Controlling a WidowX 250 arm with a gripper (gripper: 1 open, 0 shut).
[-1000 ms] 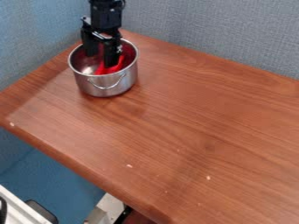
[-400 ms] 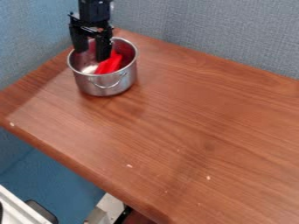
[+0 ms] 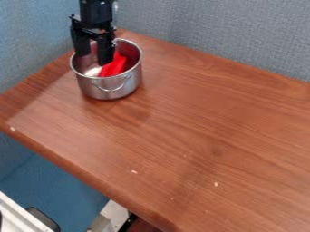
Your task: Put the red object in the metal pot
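A wooden desk fills most of the view, its near corner at about seven o'clock hanging over a blue floor, where a pale object at the bottom edge is cut off and too small to make out. Up at about eleven o'clock stands the metal pot, well back from the desk's front edge, with a thin wire handle hanging against its near wall. The red object lies inside it, leaning on the right-hand side of the interior — its lower end is hidden by the pot's wall. The black pincer hangs pointing down over the pot's left rim, its jaws spread wide and holding nothing. Its upper part is cut off by the top edge. A textured blue-grey wall runs behind the desk.
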